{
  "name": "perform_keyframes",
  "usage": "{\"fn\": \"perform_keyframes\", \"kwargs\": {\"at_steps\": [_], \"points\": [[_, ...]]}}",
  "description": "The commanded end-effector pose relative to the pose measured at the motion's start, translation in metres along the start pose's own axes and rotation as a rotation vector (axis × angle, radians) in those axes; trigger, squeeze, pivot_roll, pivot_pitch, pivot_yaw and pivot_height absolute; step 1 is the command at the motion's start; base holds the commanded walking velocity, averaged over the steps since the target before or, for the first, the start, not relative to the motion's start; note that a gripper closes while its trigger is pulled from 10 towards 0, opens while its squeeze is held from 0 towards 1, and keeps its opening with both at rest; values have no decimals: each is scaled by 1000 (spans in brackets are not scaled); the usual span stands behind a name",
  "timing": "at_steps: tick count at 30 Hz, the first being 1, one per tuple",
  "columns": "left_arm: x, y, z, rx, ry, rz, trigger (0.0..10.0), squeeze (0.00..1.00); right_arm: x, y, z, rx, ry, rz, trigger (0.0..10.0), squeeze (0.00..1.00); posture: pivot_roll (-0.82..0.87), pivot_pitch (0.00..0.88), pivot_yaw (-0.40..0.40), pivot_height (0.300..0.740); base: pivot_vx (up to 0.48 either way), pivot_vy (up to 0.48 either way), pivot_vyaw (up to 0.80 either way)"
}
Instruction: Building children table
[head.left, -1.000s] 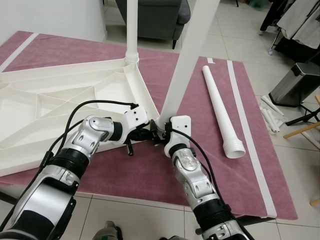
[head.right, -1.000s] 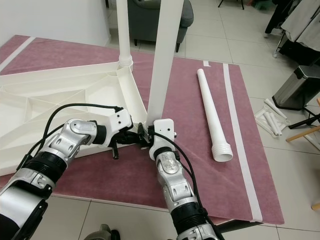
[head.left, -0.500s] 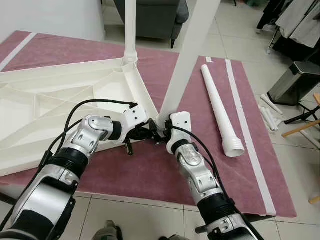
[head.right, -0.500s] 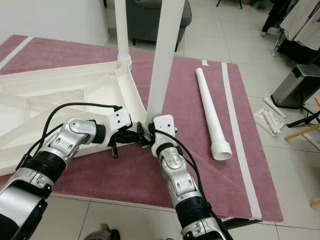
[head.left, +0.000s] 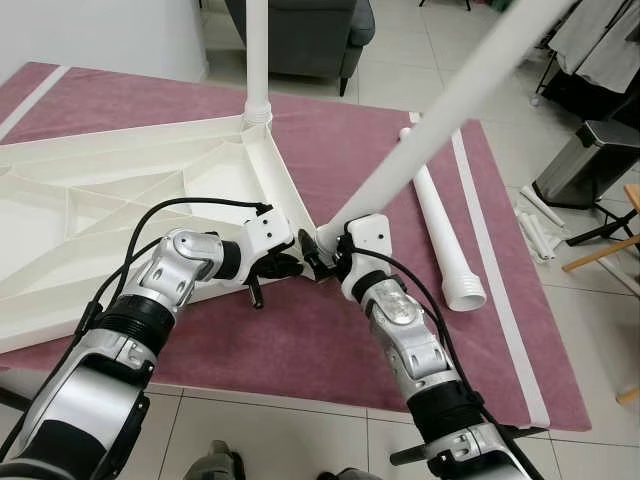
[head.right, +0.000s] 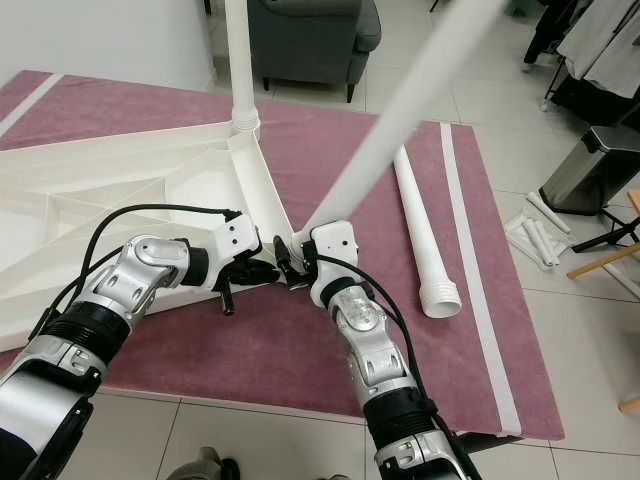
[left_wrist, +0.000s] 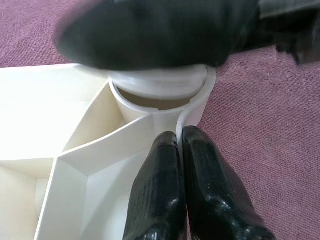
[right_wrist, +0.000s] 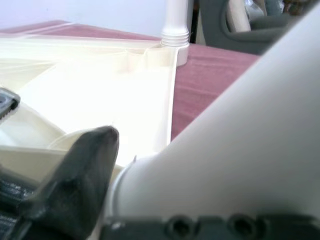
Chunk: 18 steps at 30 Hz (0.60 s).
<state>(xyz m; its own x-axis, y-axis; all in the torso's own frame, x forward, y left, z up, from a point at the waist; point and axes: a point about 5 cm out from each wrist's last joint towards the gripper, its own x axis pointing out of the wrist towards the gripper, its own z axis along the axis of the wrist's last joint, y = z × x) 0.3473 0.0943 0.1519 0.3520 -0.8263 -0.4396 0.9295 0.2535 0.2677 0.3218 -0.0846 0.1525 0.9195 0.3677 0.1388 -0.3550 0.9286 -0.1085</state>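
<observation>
Tabletop: the white ribbed tabletop (head.left: 120, 200) is lying upside down on the rug (head.left: 330, 340), its near right corner pointing toward the robot.
Fitted leg: one white leg (head.left: 257, 60) is standing upright in the far right corner socket.
Leg in hand: a second leg (head.left: 440, 110) is meeting the near right corner socket (left_wrist: 160, 97) with its threaded foot; its long axis is leaning steeply up and away to the robot's right instead of standing square.
Right gripper: the right gripper (head.left: 322, 262) is clamping the leg in hand just above its foot.
Left gripper: the left gripper (head.left: 275, 266) is gripping the tabletop's thin edge wall between its fingers (left_wrist: 172, 185), beside the socket.
Spare leg: a third leg (head.left: 445, 230) is lying on the rug near its right edge, well apart from the tabletop.
Key relation: the socket is sitting directly under the right gripper, so that arm is nearer; in my judgement the leg needs tipping upright over the socket before it can be screwed in.
</observation>
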Motion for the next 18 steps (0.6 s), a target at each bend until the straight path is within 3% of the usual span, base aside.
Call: {"fn": "perform_keyframes", "kwargs": {"at_steps": [1, 7, 8, 18], "points": [[-6, 5, -7, -35, 12, 58, 0, 0, 0, -3, 7, -17, -29, 9, 10000, 0, 138, 77, -15, 740, 0, 0, 0], [-6, 5, -7, -36, 12, 58, 0, 0, 1, -4, 10, -28, -41, 31, 10000, 0, 138, 77, -15, 740, 0, 0, 0], [-6, 5, -7, -36, 12, 59, 0, 0, 2, -5, 11, -20, -49, 33, 0, 0, 137, 78, -15, 740, 0, 0, 0], [-6, 4, -8, -39, 12, 60, 0, 0, 4, -10, 21, 18, -69, 60, 0, 0, 137, 80, -15, 740, 0, 0, 0]]}}
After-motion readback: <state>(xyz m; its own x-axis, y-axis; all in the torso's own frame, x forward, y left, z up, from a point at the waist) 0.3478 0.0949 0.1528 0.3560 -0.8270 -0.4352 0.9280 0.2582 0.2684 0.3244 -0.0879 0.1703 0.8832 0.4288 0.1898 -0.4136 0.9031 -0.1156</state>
